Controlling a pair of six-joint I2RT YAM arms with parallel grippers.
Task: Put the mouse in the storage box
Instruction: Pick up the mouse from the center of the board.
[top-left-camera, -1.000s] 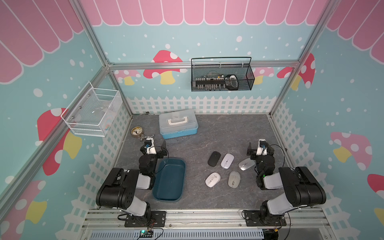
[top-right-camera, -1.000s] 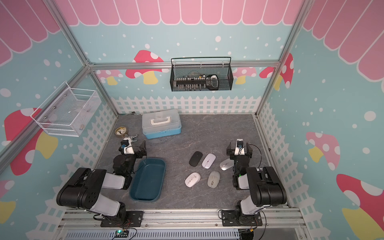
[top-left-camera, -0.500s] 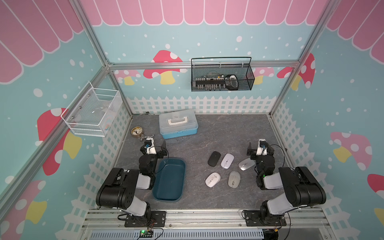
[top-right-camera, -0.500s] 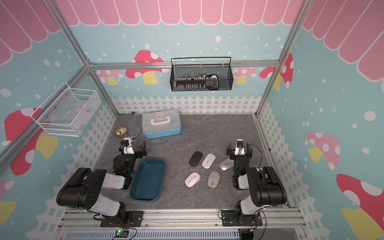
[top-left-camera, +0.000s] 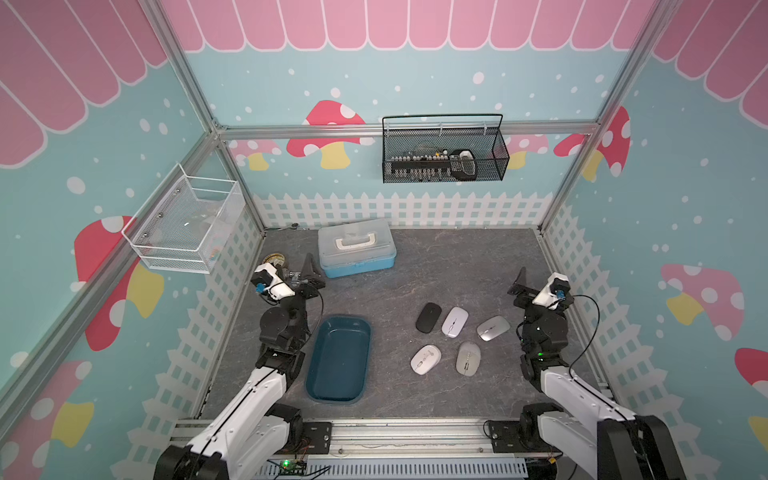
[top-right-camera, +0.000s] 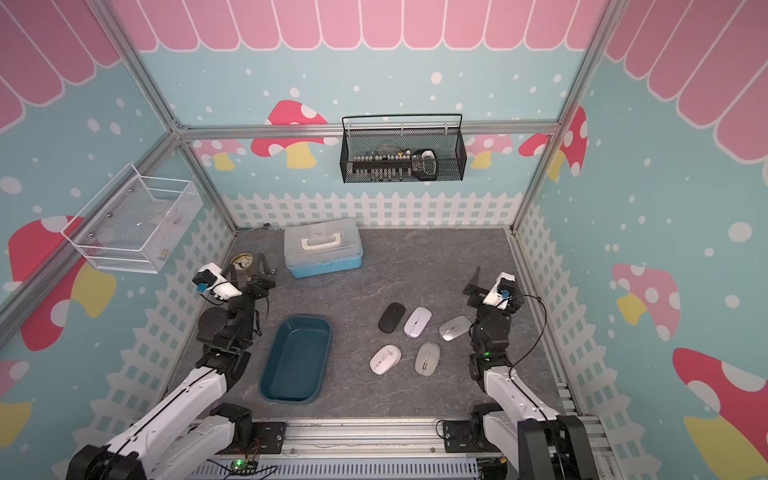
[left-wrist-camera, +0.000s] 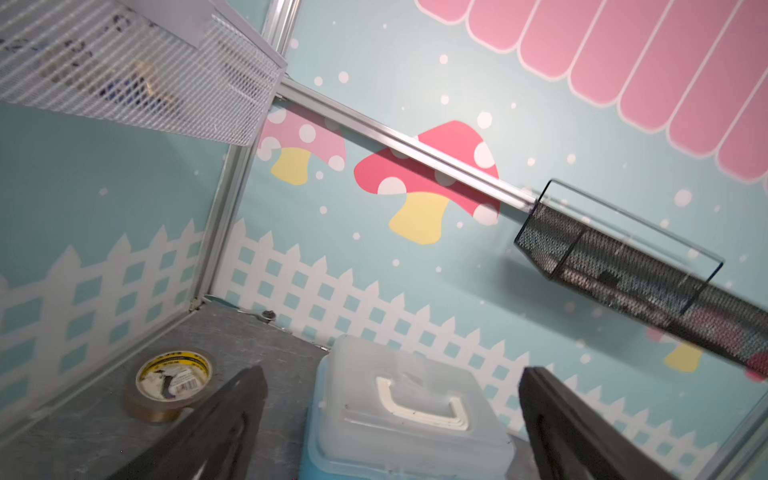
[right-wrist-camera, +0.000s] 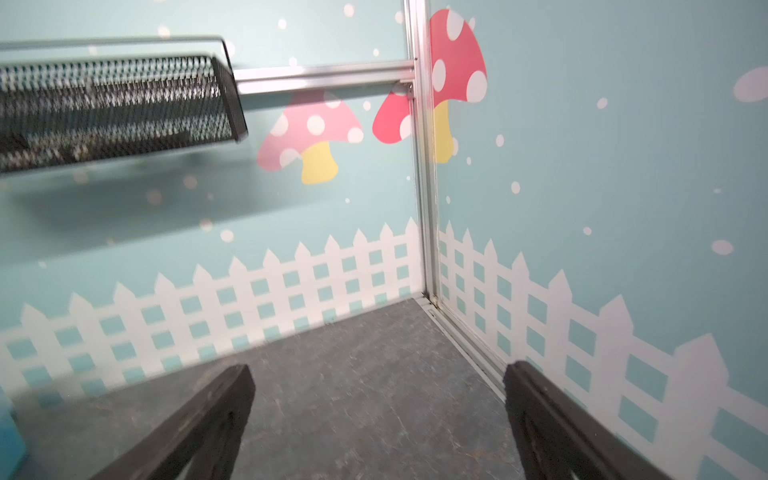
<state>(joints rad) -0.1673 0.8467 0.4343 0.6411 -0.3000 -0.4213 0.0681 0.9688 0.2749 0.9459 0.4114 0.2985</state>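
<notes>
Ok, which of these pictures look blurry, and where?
Right wrist view: the black mesh basket and fence are smeared. Left wrist view: the same basket is soft, the tape roll sharp. Both top views: crisp, evenly lit.

Your top views hang high above the front rail, looking steeply down toward the back wall; both take in the whole floor, the box and the mice. Your left wrist view sits raised, facing the back left corner past the case and tape. Your right wrist view faces the back right corner. All four views share the black basket.
</notes>
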